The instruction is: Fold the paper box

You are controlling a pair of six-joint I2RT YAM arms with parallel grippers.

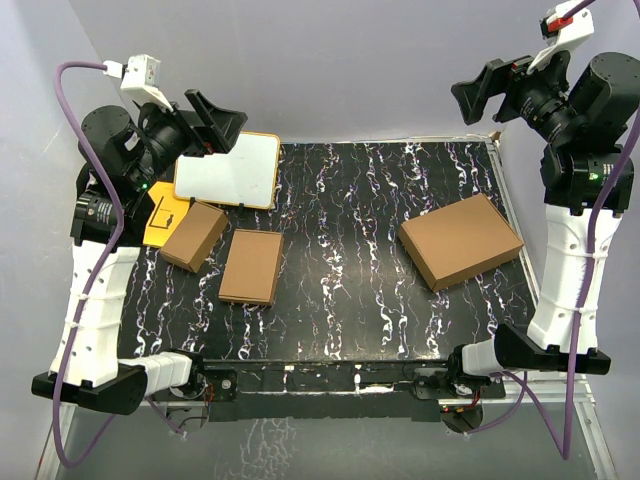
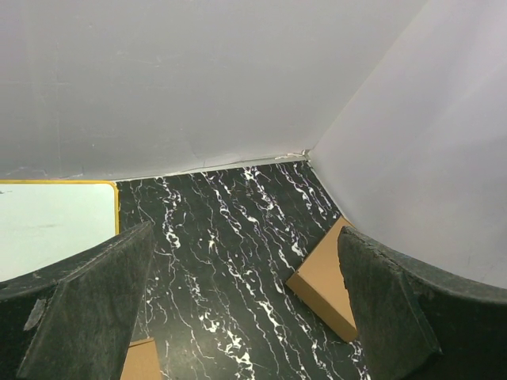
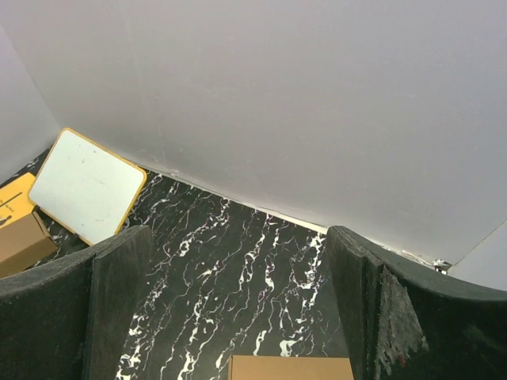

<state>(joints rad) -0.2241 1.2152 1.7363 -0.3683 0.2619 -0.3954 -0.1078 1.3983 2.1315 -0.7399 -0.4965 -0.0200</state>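
Both pairs of jaws hang raised, wide, empty. Paper box (image 1: 252, 267) lies flat on tabletop (image 1: 350, 220), left of centre. Likely light, thin, easily creased; pinch one free edge gently.

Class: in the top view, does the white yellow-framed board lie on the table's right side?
No, the board lies at the far left.
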